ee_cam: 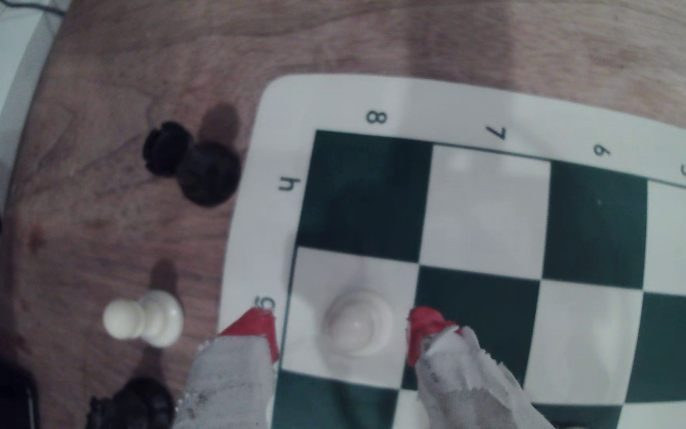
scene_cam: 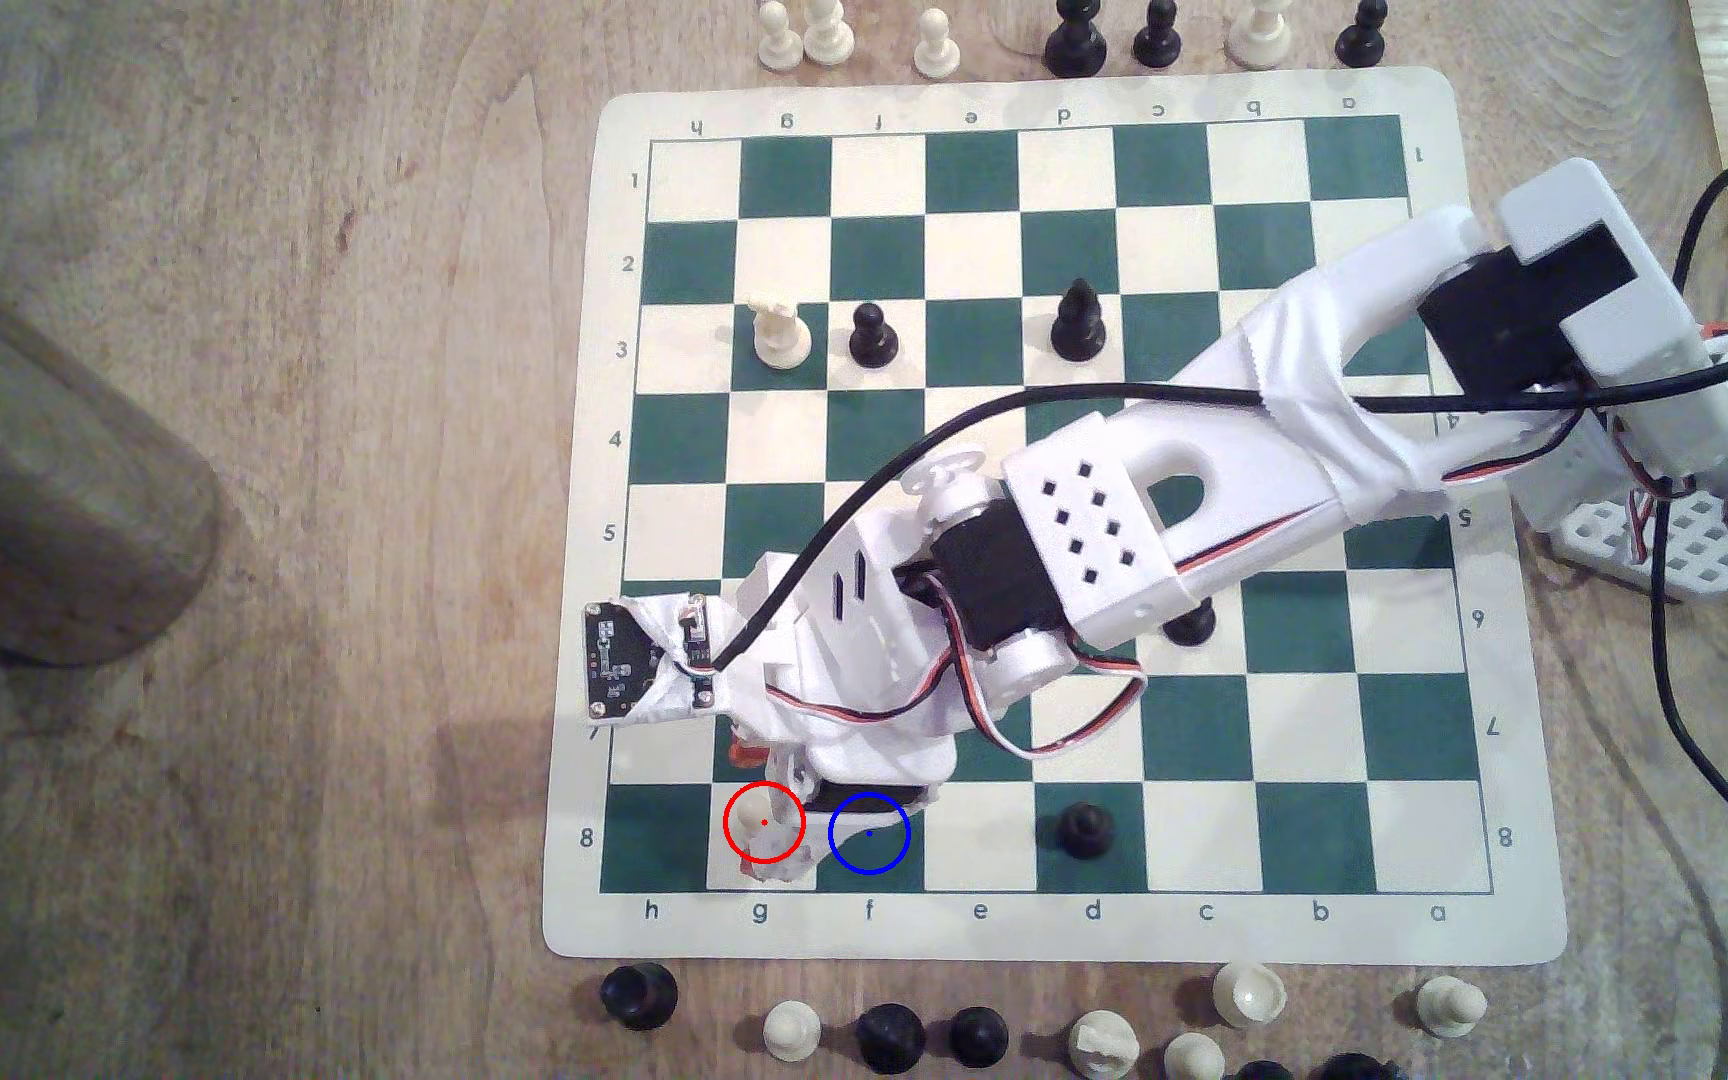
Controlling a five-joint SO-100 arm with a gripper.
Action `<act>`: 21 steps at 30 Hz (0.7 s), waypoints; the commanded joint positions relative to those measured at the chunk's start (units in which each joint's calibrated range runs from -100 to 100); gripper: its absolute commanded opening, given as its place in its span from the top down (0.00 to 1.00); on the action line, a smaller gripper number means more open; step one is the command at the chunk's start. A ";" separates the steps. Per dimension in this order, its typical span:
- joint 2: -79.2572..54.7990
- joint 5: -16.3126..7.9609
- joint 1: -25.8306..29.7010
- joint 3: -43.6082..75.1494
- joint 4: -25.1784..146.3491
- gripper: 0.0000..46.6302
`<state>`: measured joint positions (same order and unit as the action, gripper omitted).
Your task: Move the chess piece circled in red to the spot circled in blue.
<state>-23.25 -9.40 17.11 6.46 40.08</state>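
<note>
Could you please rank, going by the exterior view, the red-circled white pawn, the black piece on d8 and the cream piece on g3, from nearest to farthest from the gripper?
1. The red-circled pawn, on g8, between the open gripper fingertips.
2. The black piece on d8, same bottom row, toward the exterior view's right.
3. The cream piece on g3, far up the board.

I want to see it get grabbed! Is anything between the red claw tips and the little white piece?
No. In the wrist view the gripper is open, one red fingertip on each side of the white pawn, with bare board between.
</note>
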 commanded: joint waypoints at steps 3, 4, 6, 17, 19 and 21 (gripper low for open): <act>0.76 -0.49 0.69 5.51 -2.24 0.65; 0.67 -0.54 0.69 5.60 -2.24 0.65; 0.33 -0.54 0.76 5.60 -2.49 0.65; -0.69 -0.68 0.84 5.60 -3.22 0.68; -0.69 -0.68 0.84 5.60 -3.31 0.69; -0.86 -0.68 0.84 5.60 -3.55 0.70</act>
<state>-25.93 -9.74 17.77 6.82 37.85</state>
